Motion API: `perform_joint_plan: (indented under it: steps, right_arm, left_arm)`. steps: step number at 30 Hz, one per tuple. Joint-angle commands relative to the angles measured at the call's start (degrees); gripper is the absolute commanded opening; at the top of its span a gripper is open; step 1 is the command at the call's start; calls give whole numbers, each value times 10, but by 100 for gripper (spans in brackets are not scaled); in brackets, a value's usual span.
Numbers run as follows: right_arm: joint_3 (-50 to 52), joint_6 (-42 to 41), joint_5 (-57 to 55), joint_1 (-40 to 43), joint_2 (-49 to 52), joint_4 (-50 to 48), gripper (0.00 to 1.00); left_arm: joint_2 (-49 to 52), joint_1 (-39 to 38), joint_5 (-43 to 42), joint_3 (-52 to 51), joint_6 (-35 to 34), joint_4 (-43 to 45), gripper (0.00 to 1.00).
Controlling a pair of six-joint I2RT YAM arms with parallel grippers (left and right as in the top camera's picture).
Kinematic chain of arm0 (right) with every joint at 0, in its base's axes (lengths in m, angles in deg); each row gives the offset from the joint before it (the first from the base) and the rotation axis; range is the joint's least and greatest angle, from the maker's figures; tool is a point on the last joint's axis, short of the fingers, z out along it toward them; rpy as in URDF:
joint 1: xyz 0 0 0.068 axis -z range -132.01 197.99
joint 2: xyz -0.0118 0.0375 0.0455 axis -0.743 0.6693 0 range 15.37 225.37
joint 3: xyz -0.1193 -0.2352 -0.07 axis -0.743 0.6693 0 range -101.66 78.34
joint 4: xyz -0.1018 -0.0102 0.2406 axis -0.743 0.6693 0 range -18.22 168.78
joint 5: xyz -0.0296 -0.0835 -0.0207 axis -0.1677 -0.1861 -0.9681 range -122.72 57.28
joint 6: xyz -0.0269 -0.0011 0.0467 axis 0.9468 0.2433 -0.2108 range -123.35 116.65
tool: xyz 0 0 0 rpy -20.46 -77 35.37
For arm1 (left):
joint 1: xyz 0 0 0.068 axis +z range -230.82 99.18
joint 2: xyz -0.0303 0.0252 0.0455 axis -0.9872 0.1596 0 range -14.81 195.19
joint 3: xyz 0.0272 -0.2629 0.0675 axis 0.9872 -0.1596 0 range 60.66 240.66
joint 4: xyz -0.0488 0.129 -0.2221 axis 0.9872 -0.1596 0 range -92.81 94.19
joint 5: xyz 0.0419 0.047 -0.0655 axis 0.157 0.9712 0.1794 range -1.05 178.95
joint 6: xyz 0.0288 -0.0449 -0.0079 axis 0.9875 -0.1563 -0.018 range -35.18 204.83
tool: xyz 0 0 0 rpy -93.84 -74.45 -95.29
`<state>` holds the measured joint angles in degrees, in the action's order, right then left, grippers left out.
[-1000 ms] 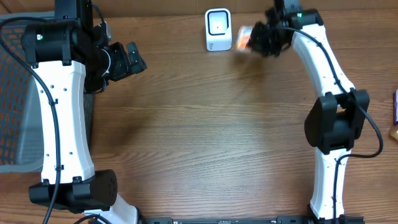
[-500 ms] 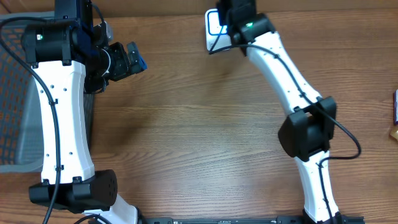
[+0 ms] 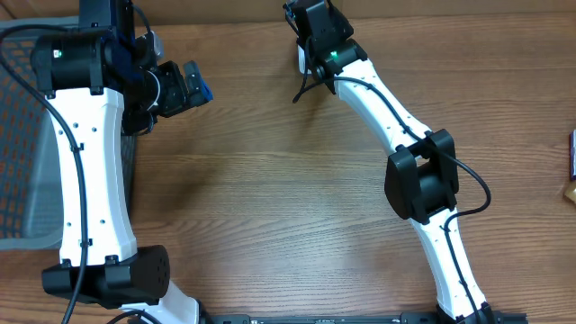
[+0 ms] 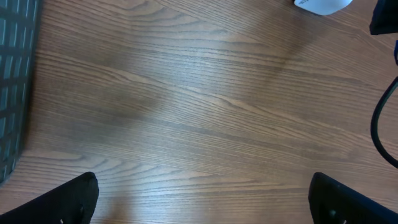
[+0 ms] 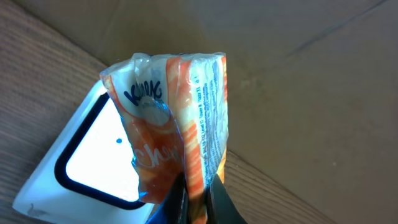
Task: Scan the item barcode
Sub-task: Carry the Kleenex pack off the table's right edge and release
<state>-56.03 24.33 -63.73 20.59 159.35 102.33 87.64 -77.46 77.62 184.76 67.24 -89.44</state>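
A second before, the right arm (image 3: 396,117) had its wrist to the right of the scanner (image 3: 301,59), with the packet showing beside it. Since then the arm had swung left across the bench (image 3: 288,189), and its wrist covered the scanner, of which only a sliver of white side showed from overhead. The left arm (image 3: 85,153) had not moved.

In the right wrist view the right fingers (image 5: 176,202) were pinched tight on the lower end of the orange-and-white packet (image 5: 180,124). The packet stood upright in front of the scanner's lit window (image 5: 87,155); whether they touched could not be told. The left fingers (image 4: 62,202) stood spread wide over bare bench, holding nothing.

From overhead the packet and the right fingers were hidden under the wrist. No barcode could be made out on the crumpled wrapper, and its blue print was only partly readable. The scanner was cut off by the frame's edge in both wrist views. The mesh basket (image 3: 18,153) ran off the left edge, and two small items (image 3: 571,171) at the right edge were too clipped to identify.
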Motion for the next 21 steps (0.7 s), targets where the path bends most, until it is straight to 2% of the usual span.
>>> perform_joint_plan:
  steps: [1,5,9,15,17,21]
  right_arm:
    - [-3,-26,-38,2,-6,-3,4]
    - [-8,-108,-114,17,-13,7,4]
    - [-8,-232,-108,58,-43,77,4]
    - [-8,-454,48,199,-111,259,4]
    - [-8,-490,99,247,-122,311,4]
    - [-7,-511,162,335,-123,399,4]
  left_arm:
    - [6,-4,-1,0,9,0,100]
    - [6,-4,-1,0,9,0,100]
    - [6,-4,-1,0,9,0,100]
    - [6,-4,-1,0,9,0,100]
    - [6,-4,-1,0,9,0,100]
    - [6,-4,-1,0,9,0,100]
